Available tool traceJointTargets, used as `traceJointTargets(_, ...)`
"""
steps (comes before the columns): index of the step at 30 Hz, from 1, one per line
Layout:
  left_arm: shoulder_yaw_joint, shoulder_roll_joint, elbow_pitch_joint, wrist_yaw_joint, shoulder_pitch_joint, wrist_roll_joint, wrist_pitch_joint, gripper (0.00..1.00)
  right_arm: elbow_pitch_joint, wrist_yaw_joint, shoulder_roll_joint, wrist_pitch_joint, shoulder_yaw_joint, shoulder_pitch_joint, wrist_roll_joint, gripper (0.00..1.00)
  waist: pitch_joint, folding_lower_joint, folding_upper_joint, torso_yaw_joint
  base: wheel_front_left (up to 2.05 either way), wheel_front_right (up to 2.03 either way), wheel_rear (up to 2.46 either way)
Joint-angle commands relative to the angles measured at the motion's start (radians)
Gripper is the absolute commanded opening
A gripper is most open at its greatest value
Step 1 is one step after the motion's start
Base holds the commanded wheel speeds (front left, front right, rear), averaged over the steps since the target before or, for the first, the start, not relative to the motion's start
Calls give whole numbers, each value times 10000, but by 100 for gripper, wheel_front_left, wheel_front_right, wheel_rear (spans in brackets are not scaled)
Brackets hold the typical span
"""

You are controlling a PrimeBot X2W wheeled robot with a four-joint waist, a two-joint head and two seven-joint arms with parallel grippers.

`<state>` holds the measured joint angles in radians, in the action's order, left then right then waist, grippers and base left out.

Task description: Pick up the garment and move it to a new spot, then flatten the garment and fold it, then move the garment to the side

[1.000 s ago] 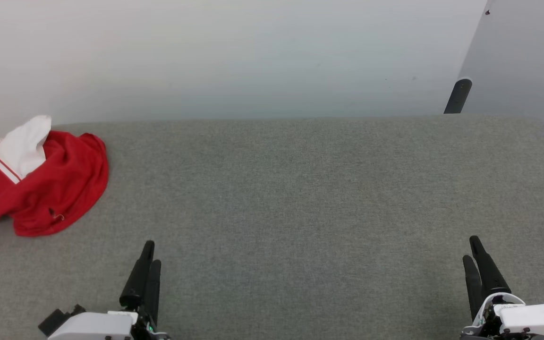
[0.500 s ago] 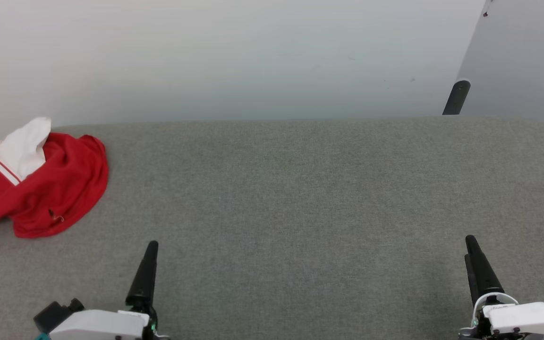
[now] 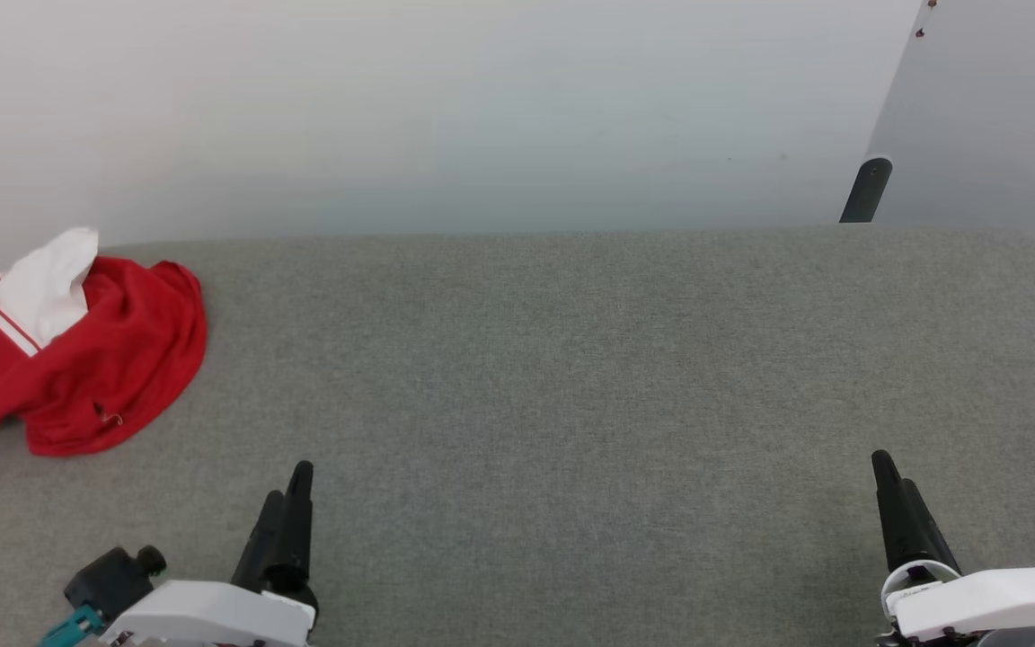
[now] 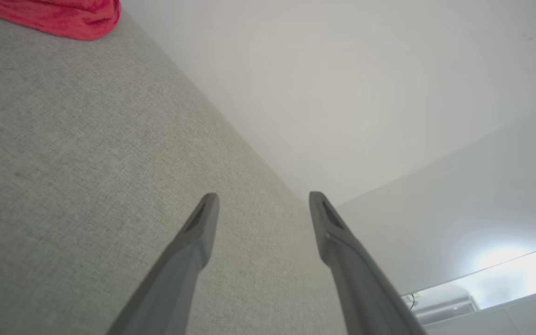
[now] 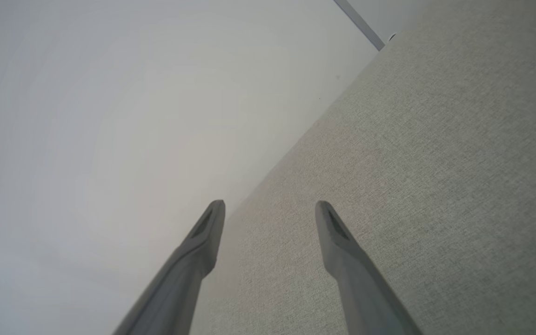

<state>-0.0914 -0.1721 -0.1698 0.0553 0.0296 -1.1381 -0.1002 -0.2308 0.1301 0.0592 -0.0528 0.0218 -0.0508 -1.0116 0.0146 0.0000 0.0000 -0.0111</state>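
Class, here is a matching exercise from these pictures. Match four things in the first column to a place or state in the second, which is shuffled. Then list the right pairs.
Things
1. garment
2. left gripper
3. right gripper
4. dark post

Place or state
A. open, lower right of the head view
B. crumpled at the left end of the grey surface
C. standing behind the surface's far edge, at the right
D. open, lower left of the head view, nearer the garment

Pairs: 1-B, 2-D, 3-A, 4-C
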Motion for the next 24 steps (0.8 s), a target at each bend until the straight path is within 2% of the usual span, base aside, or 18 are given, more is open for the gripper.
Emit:
traceJointTargets(1, -82, -141, 127, -63, 173, 429, -99, 100, 172, 5, -4, 2, 43, -218, 570, 100, 12, 0, 0, 0, 0, 0, 0)
traceJointTargets(10, -204, -307, 244, -237, 148, 2166, -385, 100, 467, 6, -81, 181, 176, -114, 2888, 100, 102, 0, 0, 24, 0, 0, 0)
traceJointTargets(24, 95, -336, 610, -22, -143, 4841, -750, 100, 797, 7, -96, 192, 283, 40, 5583, 100, 230, 0, 0, 63, 0, 0, 0)
